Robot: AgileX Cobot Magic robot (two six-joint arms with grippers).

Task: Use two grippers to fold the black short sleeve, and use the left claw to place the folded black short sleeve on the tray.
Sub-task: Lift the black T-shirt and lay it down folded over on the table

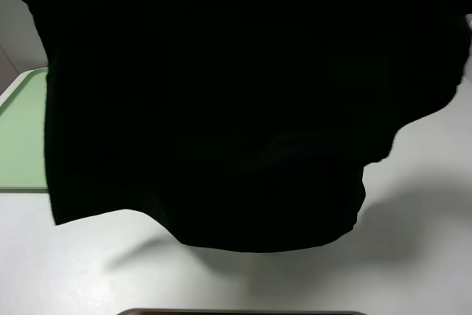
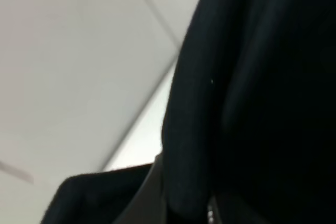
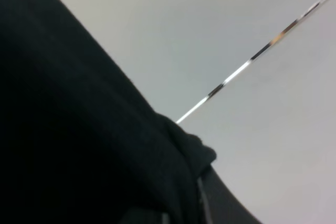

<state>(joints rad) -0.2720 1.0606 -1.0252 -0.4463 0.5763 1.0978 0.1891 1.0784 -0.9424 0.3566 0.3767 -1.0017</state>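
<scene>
The black short sleeve [image 1: 236, 94] is seen as plain, unpatterned black, with only a faint grey sheen along its folds. The tray [image 1: 22, 130] is coloured a uniform pale green, lighter at the rim. The surface [image 1: 420, 256] is shown white, dimmed by soft grey shadow. A thin line [image 3: 247, 64], silvery with dark flecks, is seen against pale grey in the right wrist view.

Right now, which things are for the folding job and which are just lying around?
For the job: shirt, held up in the air; tray.
Just there: table; dark strip at the picture's bottom edge, too little showing to name.
</scene>
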